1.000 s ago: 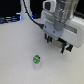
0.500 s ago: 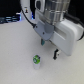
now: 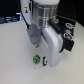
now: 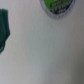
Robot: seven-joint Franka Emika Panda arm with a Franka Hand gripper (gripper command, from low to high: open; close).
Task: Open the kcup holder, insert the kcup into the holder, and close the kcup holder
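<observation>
Looking at the exterior view, the kcup [image 3: 36, 60] is a tiny round pod with a green top, sitting on the white table [image 3: 12, 50] in the lower middle of the frame. The big white robot arm [image 3: 47, 30] hangs right above it and to the exterior view's right, so close that the pod peeks out just beside the arm's lower end. The gripper cannot be seen clearly in that frame, and I cannot tell if its fingers are spread or pinched together. In the wrist view the kcup [image 4: 56, 6] shows at the upper edge of the frame, cut off, with its green top and pale rim showing, and a blurry dark green shape [image 4: 4, 27] sits at the left edge; I cannot tell what that is. The black kcup holder [image 3: 67, 32] seems to be the dark box behind the arm at the right side of the exterior view, partly hidden. I think the pod is very light and a bit slippery, with thin sides that could dent. A soft squeeze across its round sides, just under the rim, looks best.
</observation>
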